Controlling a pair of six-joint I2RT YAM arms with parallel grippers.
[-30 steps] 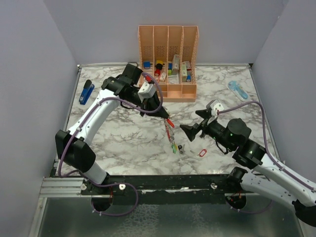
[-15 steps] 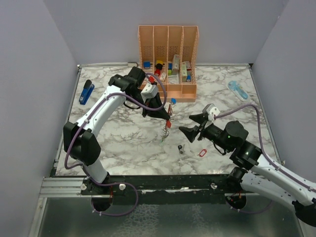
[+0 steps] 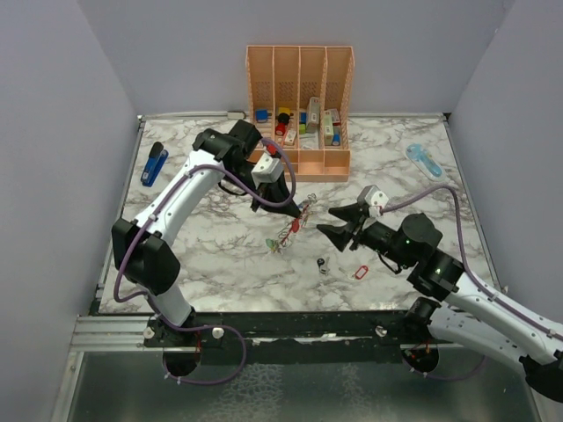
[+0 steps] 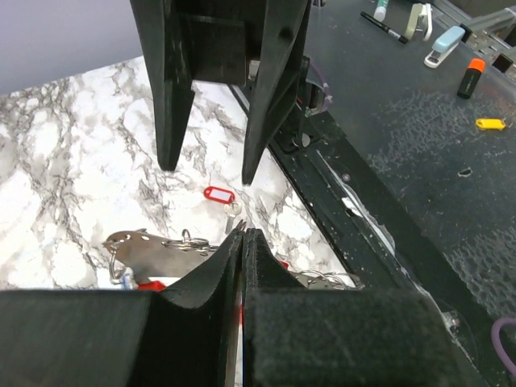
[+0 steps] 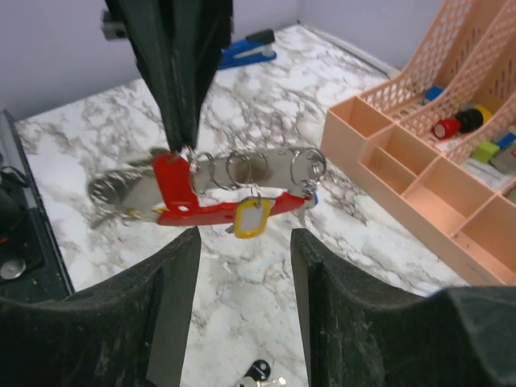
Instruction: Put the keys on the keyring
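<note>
Red keyring (image 5: 176, 193) horizontal in tight left fingers (image 5: 173, 64), broadside to half-spread right fingers (image 5: 171, 306)

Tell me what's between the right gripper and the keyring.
Nothing: the gap between the right gripper and the keyring is bare, with only table beneath, clearest in the top view.

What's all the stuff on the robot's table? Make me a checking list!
Surface: marble table, white with grey veins.
Job's things: red keyring hangs in the air with several keys and a yellow tag on it; one loose key and a small red tag lie on the table.
Clutter: orange organiser, blue stapler, pale blue item.
End effectors: left end effector shut on the keyring; right end effector open, facing it.
Cables: purple cable along each arm.
Surroundings: grey walls.
</note>
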